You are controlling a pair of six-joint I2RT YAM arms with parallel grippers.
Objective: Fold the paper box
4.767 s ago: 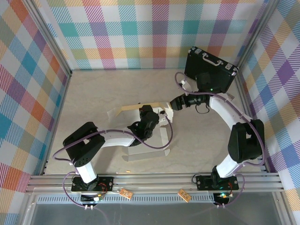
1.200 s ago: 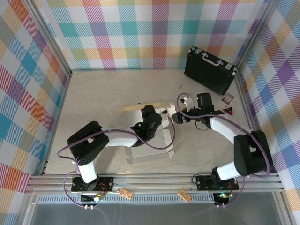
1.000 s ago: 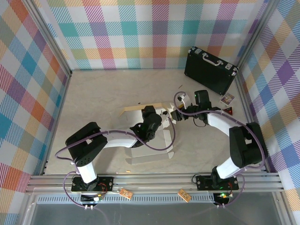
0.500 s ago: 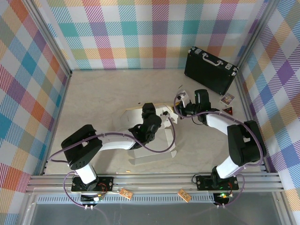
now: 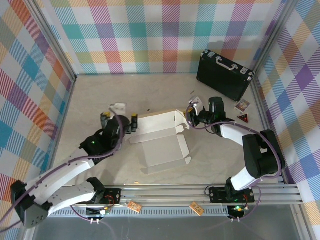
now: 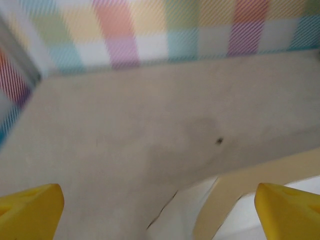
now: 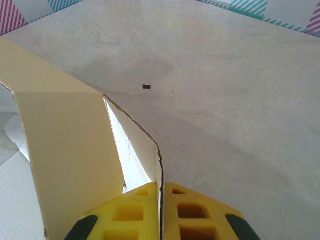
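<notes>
My right pincer (image 7: 160,197) clamps a raised flap (image 7: 70,150) of the half-folded paper box (image 5: 162,142) on the counter (image 5: 90,97), my left pincer (image 5: 120,120) gaping empty beside it; a hard tug could tear the flap.

Three walls (image 5: 165,30) of pastel plaid in pink, orange, teal, purple and yellow squares close in the back and both sides, held at the corners by pale metal posts (image 5: 59,47). The floor (image 5: 100,95) is a flat beige surface with faint marbled smudges and one small dark speck (image 7: 146,86), and a ribbed aluminium rail (image 5: 165,192) runs along its near edge. The light seems soft and even, with only weak shadows.
</notes>
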